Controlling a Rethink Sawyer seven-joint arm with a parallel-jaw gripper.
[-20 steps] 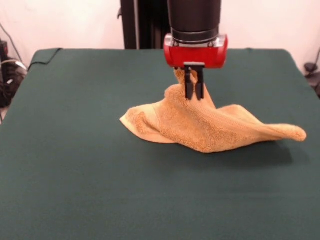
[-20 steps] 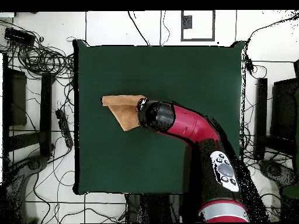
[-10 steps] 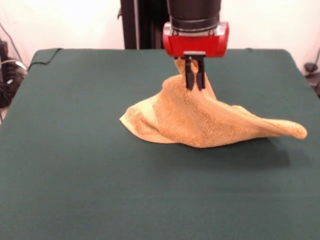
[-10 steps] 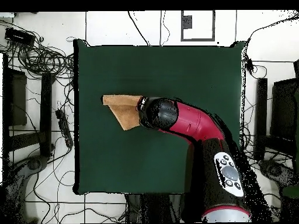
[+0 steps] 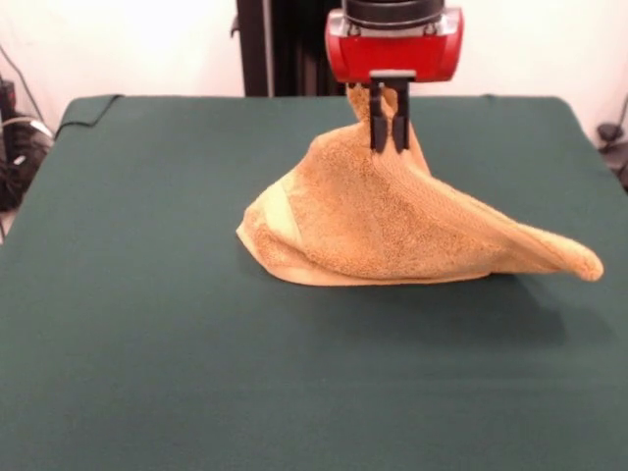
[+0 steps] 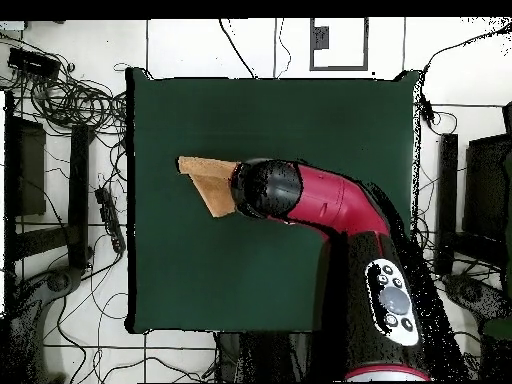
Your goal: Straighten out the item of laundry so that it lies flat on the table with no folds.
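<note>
The orange-tan terry towel (image 5: 392, 221) hangs in a tent shape over the dark green table (image 5: 147, 324). Its peak is pinched and lifted, while its lower edge rests on the cloth and a long right tip sticks out in the air. My gripper (image 5: 388, 137) is shut on the towel's top, its black fingers (image 5: 377, 130) coming down from the red wrist. In the overhead view the arm hides most of the towel (image 6: 208, 178) and the gripper itself. The white label does not show.
The black pedestal (image 5: 280, 47) stands behind the table's far edge. Cables and dark equipment (image 6: 60, 130) lie on the floor around the table in the overhead view. A folded cloth corner (image 5: 90, 106) sits at the far left.
My gripper has risen with the towel's pinched part, pulling it into a taller tent. The towel's lower edge has stayed on the table.
</note>
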